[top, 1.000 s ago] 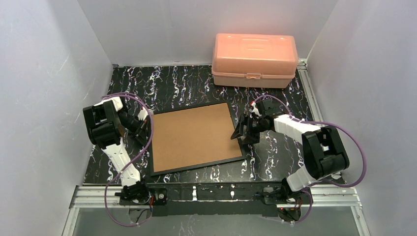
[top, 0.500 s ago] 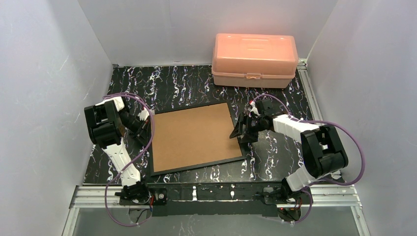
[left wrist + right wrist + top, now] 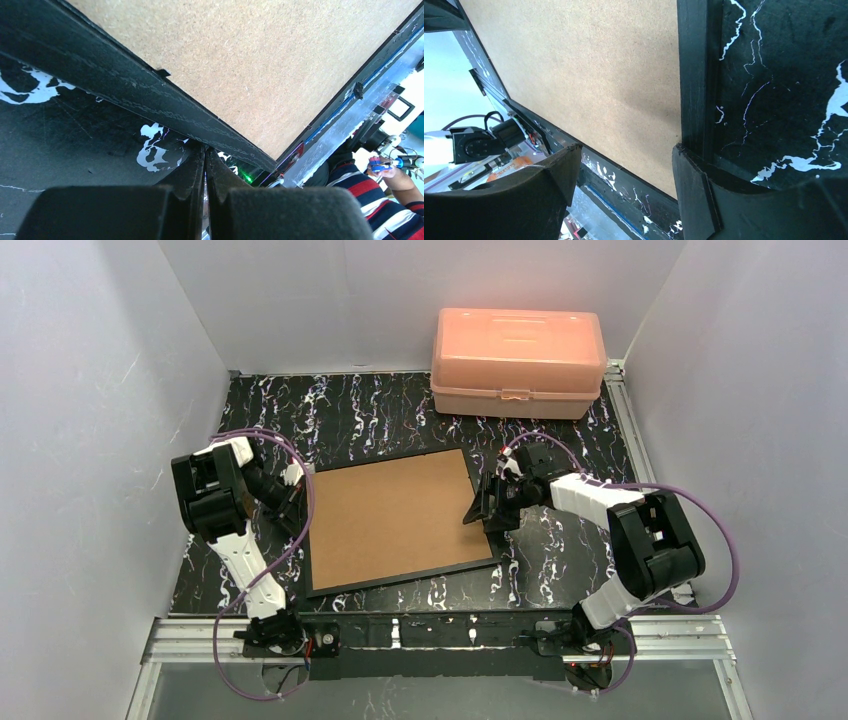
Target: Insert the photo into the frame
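Top external view: the frame (image 3: 395,515) lies back-up in the middle of the table (image 3: 370,410), the left arm folded at its left edge and the right arm reaching to its right edge. Only the left wrist view shows the left gripper (image 3: 205,172) pinched shut just off the black rim. Only the right wrist view shows the right gripper (image 3: 626,157) spread wide, one finger over the brown board and the other at the rim.

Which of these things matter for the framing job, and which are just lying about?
Job: frame, lying back up; left claw, shut by one edge; right claw, open over the opposite edge. Photo not in view.
Lying about: pink box.
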Controlling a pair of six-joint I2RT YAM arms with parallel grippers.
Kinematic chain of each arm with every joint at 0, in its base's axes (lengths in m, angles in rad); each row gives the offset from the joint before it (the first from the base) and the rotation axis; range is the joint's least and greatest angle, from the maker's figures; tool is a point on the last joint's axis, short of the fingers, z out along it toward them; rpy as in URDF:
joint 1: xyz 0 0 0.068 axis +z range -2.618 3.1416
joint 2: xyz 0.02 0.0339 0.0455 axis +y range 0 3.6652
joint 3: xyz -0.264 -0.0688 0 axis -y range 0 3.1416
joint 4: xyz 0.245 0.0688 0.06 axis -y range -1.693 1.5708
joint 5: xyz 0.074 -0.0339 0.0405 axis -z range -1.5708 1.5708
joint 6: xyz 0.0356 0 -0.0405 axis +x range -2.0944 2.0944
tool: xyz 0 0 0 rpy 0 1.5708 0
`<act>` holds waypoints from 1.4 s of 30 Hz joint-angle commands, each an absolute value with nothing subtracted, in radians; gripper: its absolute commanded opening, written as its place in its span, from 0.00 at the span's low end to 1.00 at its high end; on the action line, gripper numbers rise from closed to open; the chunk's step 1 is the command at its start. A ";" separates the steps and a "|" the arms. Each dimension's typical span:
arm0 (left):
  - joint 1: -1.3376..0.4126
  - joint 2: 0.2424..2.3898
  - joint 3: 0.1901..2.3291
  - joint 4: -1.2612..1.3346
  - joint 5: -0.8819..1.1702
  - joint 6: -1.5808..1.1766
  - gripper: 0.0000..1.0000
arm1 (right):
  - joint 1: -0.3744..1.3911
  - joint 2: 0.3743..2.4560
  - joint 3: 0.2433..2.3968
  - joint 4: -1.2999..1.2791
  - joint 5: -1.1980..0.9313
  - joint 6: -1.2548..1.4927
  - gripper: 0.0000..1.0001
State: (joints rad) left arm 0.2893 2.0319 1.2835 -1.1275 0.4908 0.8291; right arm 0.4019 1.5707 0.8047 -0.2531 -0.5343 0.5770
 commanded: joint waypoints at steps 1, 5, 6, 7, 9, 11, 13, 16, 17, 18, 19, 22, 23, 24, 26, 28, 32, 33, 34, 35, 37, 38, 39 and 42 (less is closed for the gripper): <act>0.281 1.996 1.266 -1.086 0.474 0.849 0.00 | 0.412 1.597 0.803 -0.279 -0.484 0.557 0.75; 0.280 1.994 1.270 -1.088 0.480 0.847 0.00 | 0.411 1.594 0.805 -0.297 -0.472 0.548 0.75; 0.280 1.993 1.270 -1.089 0.483 0.848 0.00 | 0.411 1.595 0.805 -0.297 -0.470 0.548 0.75; 0.280 1.994 1.269 -1.089 0.485 0.847 0.00 | 0.412 1.596 0.805 -0.298 -0.468 0.548 0.75; 0.279 1.992 1.265 -1.089 0.491 0.848 0.00 | 0.414 1.606 0.810 -0.298 -0.464 0.549 0.75; 0.275 1.994 1.261 -1.089 0.493 0.848 0.00 | 0.419 1.621 0.823 -0.297 -0.463 0.548 0.75; 0.272 1.998 1.259 -1.089 0.495 0.849 0.00 | 0.424 1.637 0.839 -0.299 -0.460 0.548 0.75; 0.267 2.002 1.255 -1.089 0.498 0.849 0.00 | 0.431 1.657 0.875 -0.315 -0.462 0.538 0.75; 0.267 2.001 1.254 -1.089 0.498 0.850 0.00 | 0.430 1.657 0.888 -0.324 -0.462 0.533 0.75; 0.267 2.000 1.253 -1.087 0.496 0.850 0.00 | 0.431 1.653 0.907 -0.338 -0.466 0.528 0.75; 0.267 1.999 1.253 -1.088 0.491 0.851 0.00 | 0.429 1.644 0.932 -0.352 -0.482 0.526 0.75; 0.267 1.984 1.250 -1.091 0.483 0.854 0.00 | 0.418 1.613 1.022 -0.401 -0.513 0.520 0.77; 0.267 1.982 1.251 -1.095 0.482 0.856 0.00 | 0.410 1.601 1.050 -0.414 -0.513 0.519 0.78; 0.267 1.979 1.253 -1.101 0.481 0.856 0.00 | 0.400 1.586 1.070 -0.427 -0.507 0.518 0.79; 0.267 1.977 1.251 -1.110 0.476 0.863 0.00 | 0.377 1.555 1.082 -0.444 -0.465 0.516 0.84; 0.267 1.970 1.244 -1.111 0.471 0.873 0.00 | 0.373 1.524 1.057 -0.442 -0.394 0.509 0.94; 0.266 1.968 1.228 -1.109 0.484 0.893 0.00 | 0.376 1.534 0.999 -0.386 -0.247 0.494 0.99; 0.265 1.969 1.226 -1.109 0.486 0.896 0.00 | 0.378 1.552 0.995 -0.370 -0.228 0.491 0.99; 0.263 1.966 1.221 -1.109 0.485 0.902 0.00 | 0.383 1.575 1.002 -0.358 -0.207 0.487 0.99; 0.261 1.960 1.215 -1.106 0.480 0.909 0.00 | 0.395 1.598 1.013 -0.343 -0.192 0.485 0.99; 0.257 1.942 1.193 -1.091 0.462 0.918 0.00 | 0.413 1.642 1.036 -0.304 -0.177 0.486 0.99; 0.255 1.930 1.183 -1.080 0.455 0.924 0.00 | 0.424 1.664 1.053 -0.293 -0.172 0.485 0.99; 0.253 1.920 1.172 -1.072 0.449 0.927 0.00 | 0.434 1.692 1.074 -0.289 -0.162 0.484 0.99; 0.249 1.901 1.155 -1.062 0.437 0.939 0.00 | 0.461 1.766 1.127 -0.267 -0.168 0.492 0.99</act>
